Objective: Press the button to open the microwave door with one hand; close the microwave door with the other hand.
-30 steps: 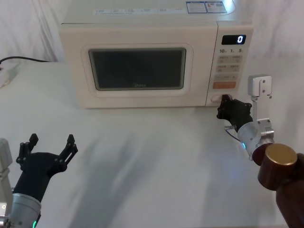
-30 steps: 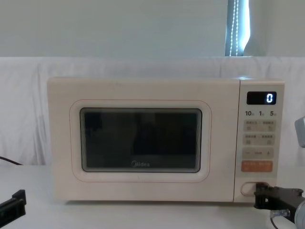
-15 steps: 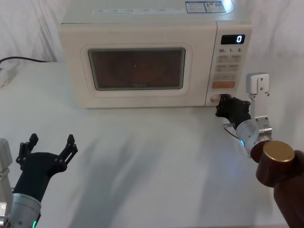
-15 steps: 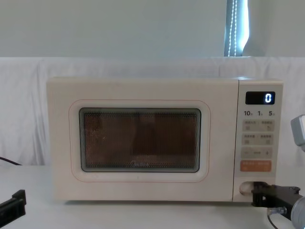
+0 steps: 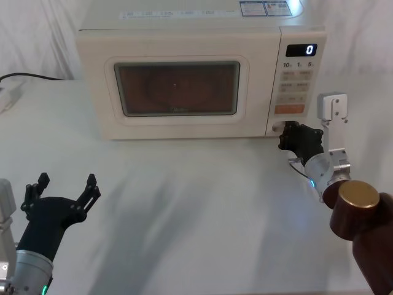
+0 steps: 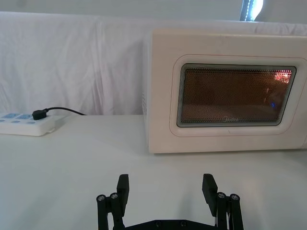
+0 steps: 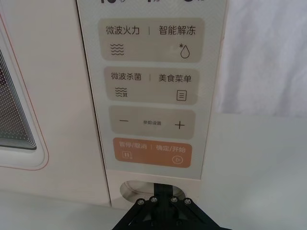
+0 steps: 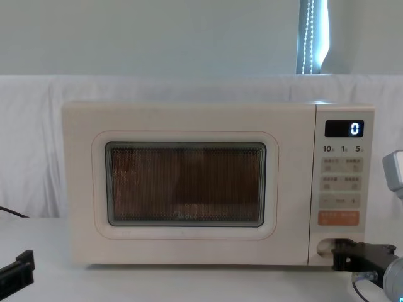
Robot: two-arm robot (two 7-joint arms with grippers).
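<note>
The cream microwave door [image 5: 178, 92] looks about flush with the control panel, and its window glows orange from inside [image 8: 182, 185] [image 6: 235, 96]. The wide cream button [image 7: 136, 188] sits at the bottom of the panel [image 5: 277, 128] [image 8: 324, 247]. My right gripper [image 5: 286, 132] is shut, and its tips [image 7: 162, 200] rest against the button's middle; the chest view shows it coming in from the lower right [image 8: 337, 255]. My left gripper [image 5: 64, 190] hangs open over the near left of the table, facing the door from a distance [image 6: 165, 187].
The orange rectangular button [image 7: 151, 152] lies just above the pressed one, and the display [image 5: 302, 50] reads 0. A white power strip [image 6: 24, 123] with a black cable lies on the table to the microwave's left. White cloth hangs behind.
The window went from dark to glowing orange as the inside light came on. My right gripper pushed slightly in against the button. The left arm has not moved.
</note>
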